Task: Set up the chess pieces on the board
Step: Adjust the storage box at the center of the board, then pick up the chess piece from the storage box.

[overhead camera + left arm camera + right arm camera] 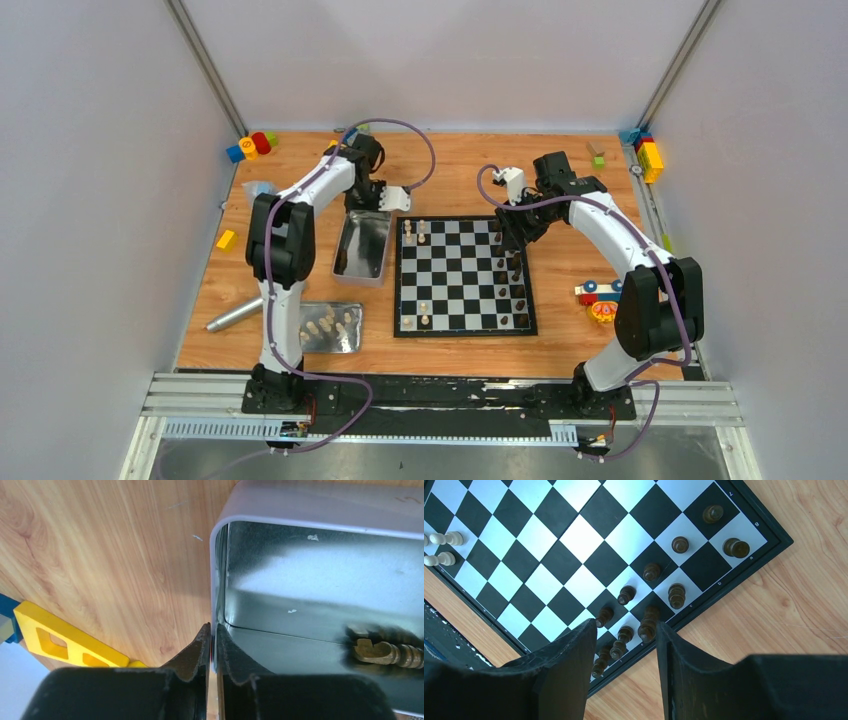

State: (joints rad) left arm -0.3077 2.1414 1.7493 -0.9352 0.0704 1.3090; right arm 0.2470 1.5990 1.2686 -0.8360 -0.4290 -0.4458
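L claw [212, 642] pinched shut on wall of tin [320, 510]; brown piece [382, 652] lying inside. R claw [626, 632] wide, over dark pieces [676, 595] along board [579, 537] edge. We'd steady tin, drop R straight, w/o clipping neighbours

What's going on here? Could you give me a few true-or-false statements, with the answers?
1. The left gripper is pinching the wall of the metal tin. True.
2. The right gripper is holding a chess piece. False: its fingers are apart above the dark pieces and hold nothing.
3. The shallow tray near the left arm's base holds pale pieces. True.
4. Seen from overhead, the dark pieces stand along the left edge of the board. False: they stand along its right edge, and a few pale ones are on the left.
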